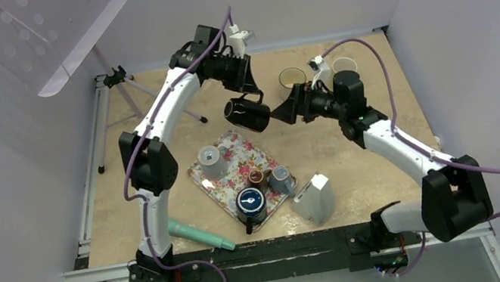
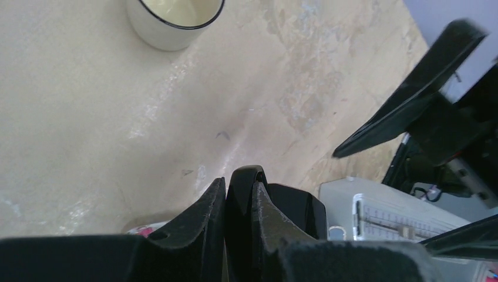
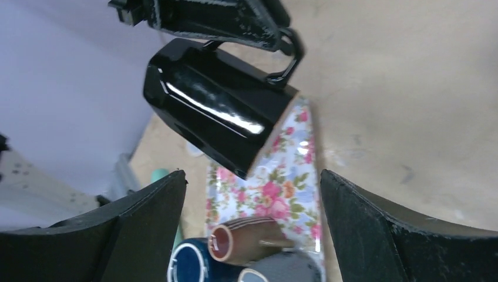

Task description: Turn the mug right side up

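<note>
A glossy black mug [image 1: 248, 113] hangs tilted in the air above the table, held by its handle. My left gripper [image 1: 252, 93] is shut on that handle; in the left wrist view the handle [image 2: 244, 182] sits pinched between the fingers [image 2: 207, 214]. In the right wrist view the black mug [image 3: 217, 108] hangs from the left gripper [image 3: 276, 41] over the floral tray [image 3: 282, 182]. My right gripper [image 1: 286, 110] is open and empty, just right of the mug, with its fingers [image 3: 376, 217] wide apart.
The floral tray [image 1: 258, 155] holds a grey cup [image 1: 212, 161], a blue mug [image 1: 250, 204], a small brown cup [image 1: 257, 178] and a grey-blue cup [image 1: 282, 179]. Two cream mugs [image 1: 292, 79] stand at the back. A white box [image 1: 314, 199] and a teal tube [image 1: 201, 233] lie near the front.
</note>
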`<action>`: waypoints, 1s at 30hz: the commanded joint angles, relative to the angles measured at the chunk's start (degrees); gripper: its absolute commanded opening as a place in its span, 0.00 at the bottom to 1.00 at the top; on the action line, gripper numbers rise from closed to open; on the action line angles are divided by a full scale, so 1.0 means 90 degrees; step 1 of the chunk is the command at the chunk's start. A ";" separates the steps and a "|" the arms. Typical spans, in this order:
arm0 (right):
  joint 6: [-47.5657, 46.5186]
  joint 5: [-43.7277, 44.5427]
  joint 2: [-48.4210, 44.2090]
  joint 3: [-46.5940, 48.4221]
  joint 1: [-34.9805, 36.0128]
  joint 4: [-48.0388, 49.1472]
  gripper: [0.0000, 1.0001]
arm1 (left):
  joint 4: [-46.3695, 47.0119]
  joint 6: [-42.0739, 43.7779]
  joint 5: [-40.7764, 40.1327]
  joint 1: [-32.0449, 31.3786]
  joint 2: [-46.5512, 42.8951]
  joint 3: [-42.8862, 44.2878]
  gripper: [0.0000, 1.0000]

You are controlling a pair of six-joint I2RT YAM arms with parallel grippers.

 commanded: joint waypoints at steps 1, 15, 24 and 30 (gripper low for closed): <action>0.1576 -0.0818 0.0022 -0.0530 0.0071 0.2832 0.89 | 0.0778 -0.0985 0.1013 -0.0046 -0.0475 0.0010 0.00; 0.2235 -0.1289 0.0813 -0.0297 0.0373 0.3487 0.82 | 0.1058 -0.1249 0.1257 -0.0049 -0.0708 -0.0210 0.00; 0.2366 -0.1211 0.0513 -0.0197 0.0444 0.3750 0.00 | 0.1369 -0.1455 0.1553 -0.0044 -0.0706 -0.0474 0.00; 0.0208 0.1020 -0.0268 0.0941 0.0434 -0.0726 0.00 | 0.0894 -0.0280 0.0725 -0.0032 -0.1101 -0.0544 0.77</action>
